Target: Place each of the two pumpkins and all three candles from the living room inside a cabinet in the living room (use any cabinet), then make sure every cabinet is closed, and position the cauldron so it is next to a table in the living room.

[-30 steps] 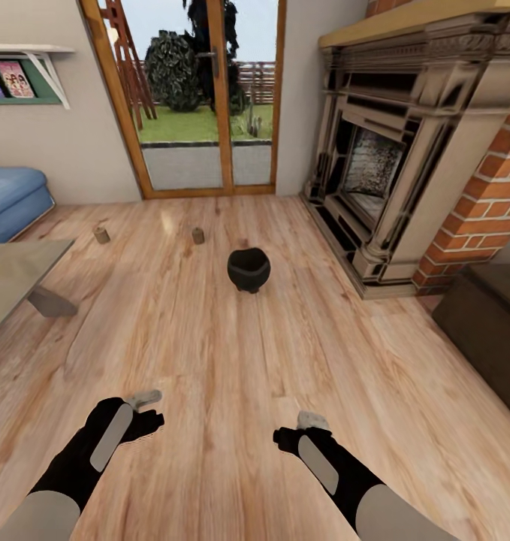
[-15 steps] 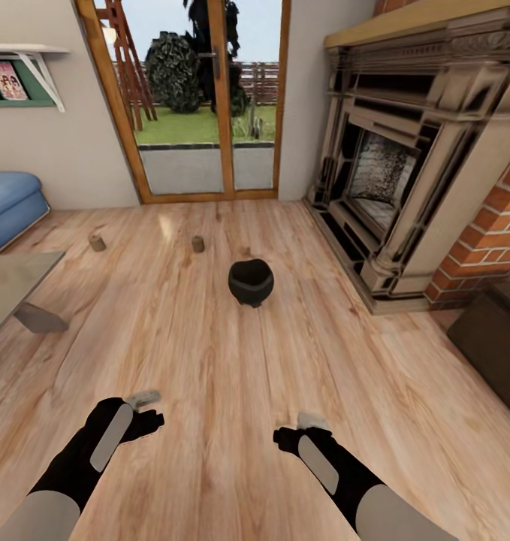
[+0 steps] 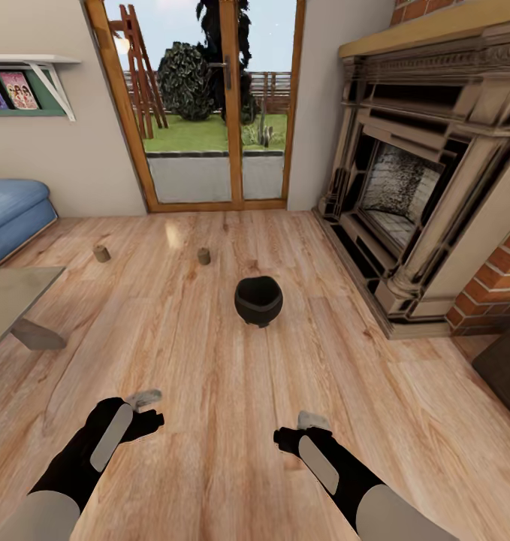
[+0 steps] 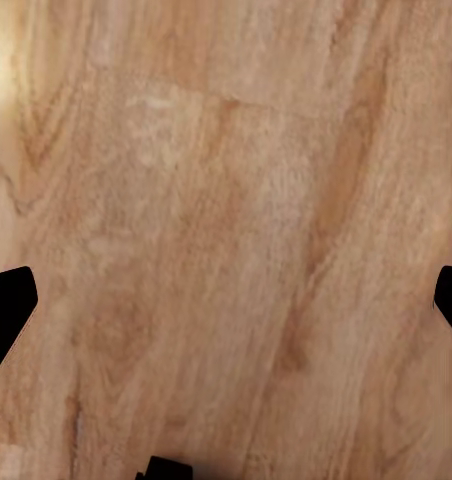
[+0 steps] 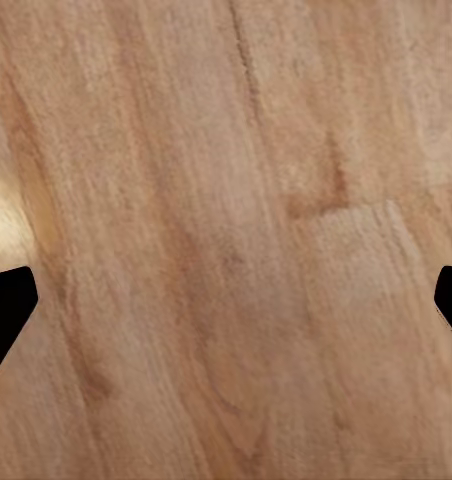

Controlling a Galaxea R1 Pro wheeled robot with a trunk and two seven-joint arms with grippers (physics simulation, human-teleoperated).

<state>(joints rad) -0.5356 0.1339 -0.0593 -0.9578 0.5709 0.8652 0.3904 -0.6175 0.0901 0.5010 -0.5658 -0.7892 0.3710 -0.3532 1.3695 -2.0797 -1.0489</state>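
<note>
The black cauldron point(image 3: 258, 299) stands on the wooden floor, ahead of both arms and well out of their reach. Two short tan candles point(image 3: 101, 253) point(image 3: 203, 256) stand upright on the floor beyond it, to the left. A corner of the dark brown cabinet point(image 3: 506, 370) shows at the right edge. The pumpkins are out of view. My left gripper point(image 3: 146, 409) point(image 4: 226, 310) and right gripper point(image 3: 298, 430) point(image 5: 226, 310) hang low over bare floorboards. Both are open with nothing between their fingers.
A grey table point(image 3: 10, 297) juts in from the left, with a blue sofa point(image 3: 10, 210) behind it. A large stone fireplace point(image 3: 412, 195) with brick sides lines the right wall. Glass doors point(image 3: 209, 113) to a garden stand straight ahead.
The whole picture has shifted, so the camera has moved: the cauldron sits slightly lower and less of the cabinet shows at the right edge. Both arms hold the same pose.
</note>
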